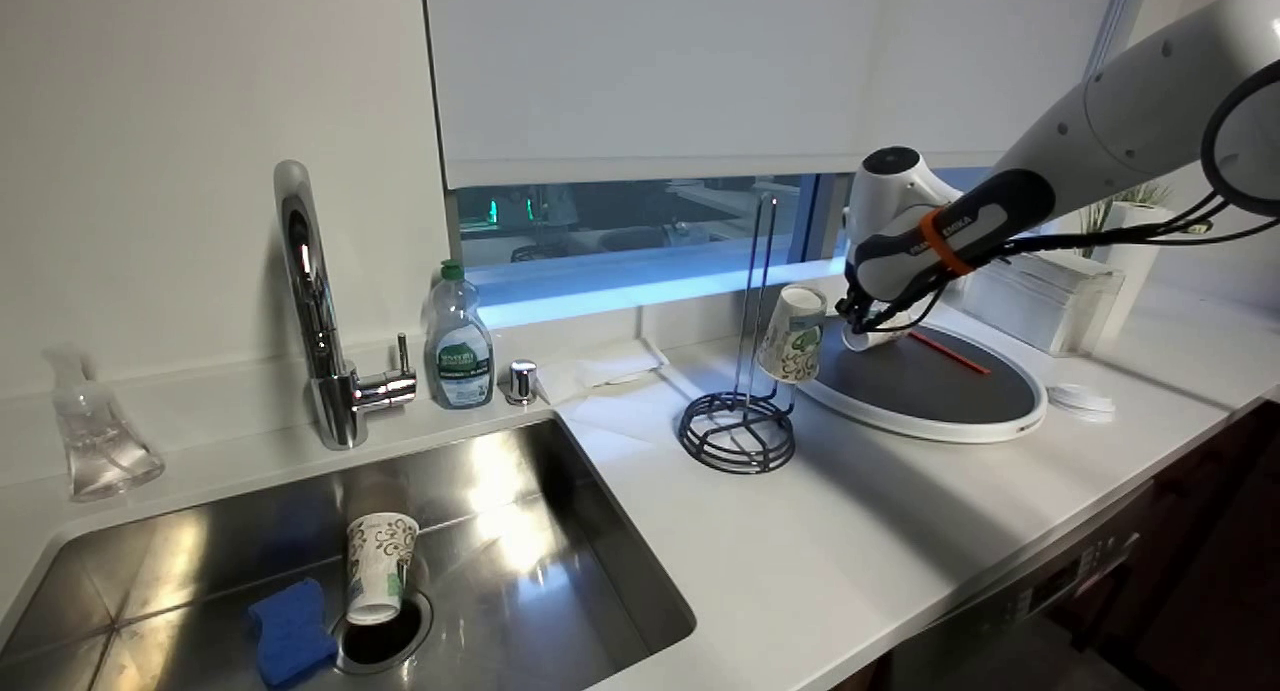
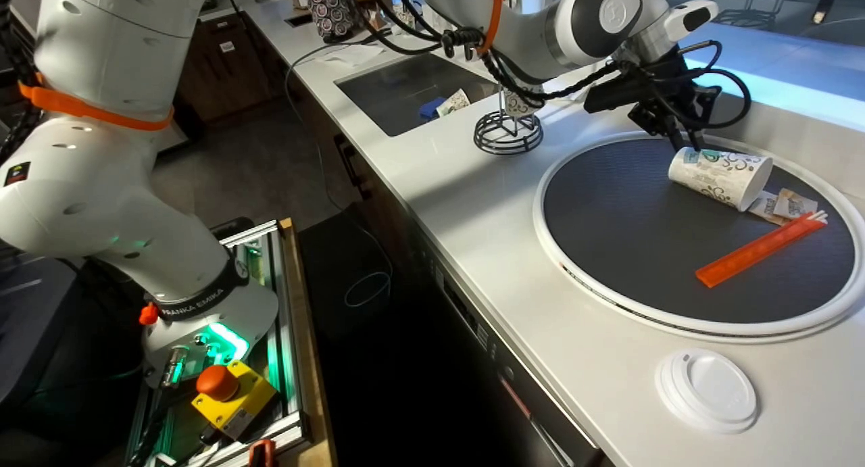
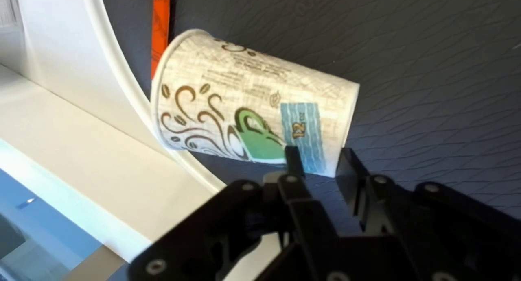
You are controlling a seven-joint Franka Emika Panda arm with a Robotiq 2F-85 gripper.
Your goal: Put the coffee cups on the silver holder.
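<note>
A patterned paper coffee cup lies on its side on the round dark tray; it shows in both exterior views (image 1: 873, 340) (image 2: 720, 178) and in the wrist view (image 3: 228, 94). My gripper (image 2: 687, 146) is at the cup's narrow base end. In the wrist view my gripper (image 3: 319, 161) has its fingers apart, one over the blue label and one just past the base edge; contact cannot be told. The silver holder (image 1: 738, 468), a wire stand, also shows in an exterior view (image 2: 508, 149). A second cup (image 1: 793, 336) sits upside down and tilted on the holder's side prong.
A third paper cup (image 1: 382, 561) lies in the sink (image 1: 520, 591) beside a blue sponge (image 1: 290, 631). The tray (image 2: 608, 217) also bears a red stick packet (image 2: 757, 249) and small packets (image 2: 784, 205). White lids (image 2: 708, 390), a soap bottle (image 1: 463, 356) and the tap (image 1: 320, 311) stand around.
</note>
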